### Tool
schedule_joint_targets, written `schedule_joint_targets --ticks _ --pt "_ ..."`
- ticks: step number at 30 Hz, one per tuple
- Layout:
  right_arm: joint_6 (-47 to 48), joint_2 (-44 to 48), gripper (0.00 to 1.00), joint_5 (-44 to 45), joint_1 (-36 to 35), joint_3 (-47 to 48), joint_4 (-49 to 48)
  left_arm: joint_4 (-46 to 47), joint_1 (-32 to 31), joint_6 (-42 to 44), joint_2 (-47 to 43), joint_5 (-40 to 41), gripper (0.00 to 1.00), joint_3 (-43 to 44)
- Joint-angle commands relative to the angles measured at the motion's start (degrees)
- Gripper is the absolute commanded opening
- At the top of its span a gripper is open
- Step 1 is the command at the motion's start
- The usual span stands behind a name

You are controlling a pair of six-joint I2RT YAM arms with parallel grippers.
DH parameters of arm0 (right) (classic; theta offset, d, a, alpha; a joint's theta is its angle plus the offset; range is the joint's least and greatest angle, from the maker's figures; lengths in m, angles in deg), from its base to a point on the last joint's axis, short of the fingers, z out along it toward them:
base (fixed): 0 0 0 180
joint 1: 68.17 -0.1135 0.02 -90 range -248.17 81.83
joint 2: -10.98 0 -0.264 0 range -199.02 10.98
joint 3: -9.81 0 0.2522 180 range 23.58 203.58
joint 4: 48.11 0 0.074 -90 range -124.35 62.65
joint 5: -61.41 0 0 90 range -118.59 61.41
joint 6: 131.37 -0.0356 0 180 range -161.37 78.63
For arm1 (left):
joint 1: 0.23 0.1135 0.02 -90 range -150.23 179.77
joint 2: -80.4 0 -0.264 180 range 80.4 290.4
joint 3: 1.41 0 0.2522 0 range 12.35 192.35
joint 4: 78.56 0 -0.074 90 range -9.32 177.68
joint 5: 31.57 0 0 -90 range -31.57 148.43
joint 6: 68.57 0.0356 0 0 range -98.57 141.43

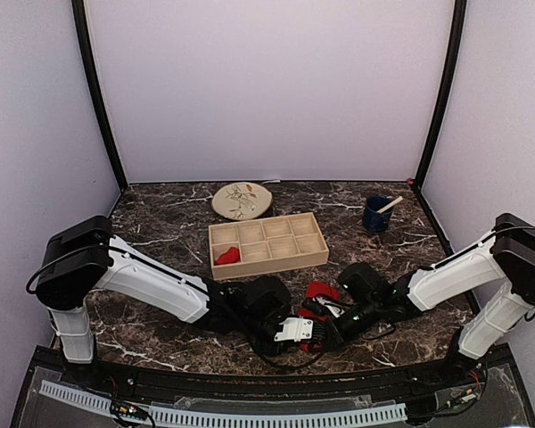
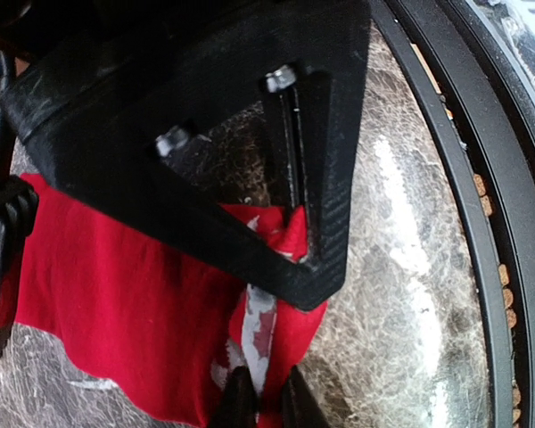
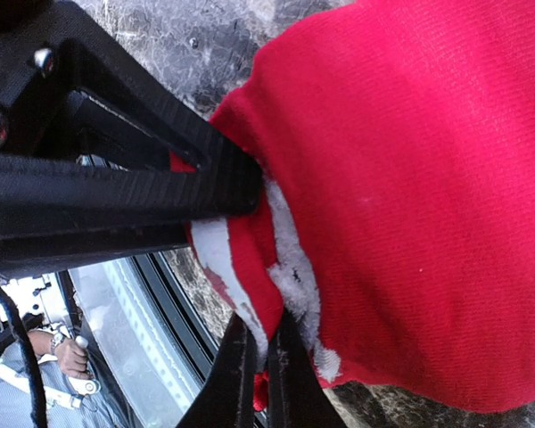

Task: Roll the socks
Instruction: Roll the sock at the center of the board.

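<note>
Dark marbled table (image 1: 160, 223), bearing all the items below. Left arm (image 1: 152, 285) and right arm (image 1: 446, 281), white with black wrists, both reached inward and low over the near middle of the table. Wooden tray (image 1: 269, 262), divided into compartments, lay at the centre beyond the wrists. Pale round plate (image 1: 242, 201) with a leaf pattern lay behind the tray. Loose sock (image 1: 321, 290), bright red, lay on the table just in front of the tray's near right corner, between the two wrists. Blue cup (image 1: 375, 215), holding a light stick (image 1: 390, 204), stood to the right of the tray. Bunched sock (image 1: 227, 256), red, sat in the tray's near left compartment. Left gripper (image 2: 267, 401), fingers drawn close, pinched a fold of the loose sock. Right gripper (image 3: 259, 374), fingers pressed together, pinched the same sock's edge, its white inner side showing.
</note>
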Motion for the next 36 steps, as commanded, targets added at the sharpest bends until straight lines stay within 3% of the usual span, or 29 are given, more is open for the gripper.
schedule_joint_targets --ticks 1,5,10,17,36 --pt "0.98 -0.11 0.00 -0.06 0.58 1.19 1.12 -3.44 -0.45 0.36 0.99 -0.71 0.08 1.36" --pt "1.18 -0.03 0.04 0.72 0.58 1.38 1.86 -4.12 -0.45 0.30 0.91 -1.06 0.00 1.66" --pt "1.60 1.27 0.21 3.01 0.70 1.43 3.71 -5.36 -0.45 -0.35 0.90 -1.28 0.00 2.10" --pt "0.52 6.30 0.33 6.91 2.03 -0.79 4.75 -6.46 -0.22 -2.67 0.38 -2.49 0.00 2.30" --pt "-0.13 19.94 0.38 22.23 2.25 -7.17 6.58 -24.72 6.68 -7.69 7.13 -19.73 0.00 15.05"
